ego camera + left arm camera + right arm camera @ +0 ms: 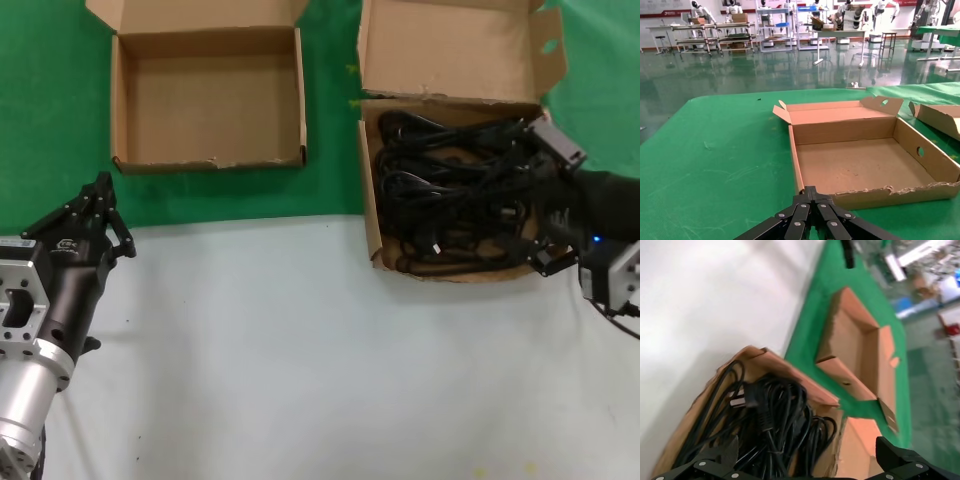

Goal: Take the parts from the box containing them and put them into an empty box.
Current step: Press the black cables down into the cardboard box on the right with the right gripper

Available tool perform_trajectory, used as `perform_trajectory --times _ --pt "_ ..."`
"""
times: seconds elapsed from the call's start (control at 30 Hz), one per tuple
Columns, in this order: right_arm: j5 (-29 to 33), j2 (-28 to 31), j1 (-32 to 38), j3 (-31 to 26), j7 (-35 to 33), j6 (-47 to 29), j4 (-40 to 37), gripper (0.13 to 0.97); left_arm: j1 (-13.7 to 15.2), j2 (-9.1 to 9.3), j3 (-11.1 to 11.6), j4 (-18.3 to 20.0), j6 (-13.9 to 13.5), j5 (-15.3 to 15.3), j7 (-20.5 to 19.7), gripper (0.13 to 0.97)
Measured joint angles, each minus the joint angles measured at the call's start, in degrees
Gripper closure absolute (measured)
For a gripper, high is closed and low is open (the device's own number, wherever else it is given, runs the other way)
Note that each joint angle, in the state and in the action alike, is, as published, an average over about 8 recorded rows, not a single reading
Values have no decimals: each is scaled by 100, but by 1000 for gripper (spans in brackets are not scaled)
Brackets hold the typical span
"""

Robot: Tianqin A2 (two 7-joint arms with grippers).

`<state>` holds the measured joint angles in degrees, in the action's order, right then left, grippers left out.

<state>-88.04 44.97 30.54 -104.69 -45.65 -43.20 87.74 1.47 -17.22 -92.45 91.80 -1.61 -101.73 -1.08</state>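
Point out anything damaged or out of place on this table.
The empty box has a ragged, torn front edge, clearest in the left wrist view. In the box containing them, the power cords lie tangled, not neatly coiled. Nothing has spilled onto the table.

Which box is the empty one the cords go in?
Look at the green cloth at the far side of the table. Two brown cardboard boxes sit on it; the shallow, squarish empty cardboard box is the one on the robot's left. Its neighbour, the tall-lidded cardboard box, is full of coiled black power cords.
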Motion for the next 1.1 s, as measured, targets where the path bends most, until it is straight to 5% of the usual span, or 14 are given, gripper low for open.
perform_trajectory --times 0.53,0.93,1.1 --pt "1566 -370 1126 -1047 436 -171 -421 156 0 0 0 0 0 0 0 952" --pt "2227 -462 1320 -1276 956 -164 -391 249 0 0 0 0 0 0 0 952" --pt "2395 -463 1337 -1335 1154 -231 -357 348 0 0 0 0 0 0 0 952"
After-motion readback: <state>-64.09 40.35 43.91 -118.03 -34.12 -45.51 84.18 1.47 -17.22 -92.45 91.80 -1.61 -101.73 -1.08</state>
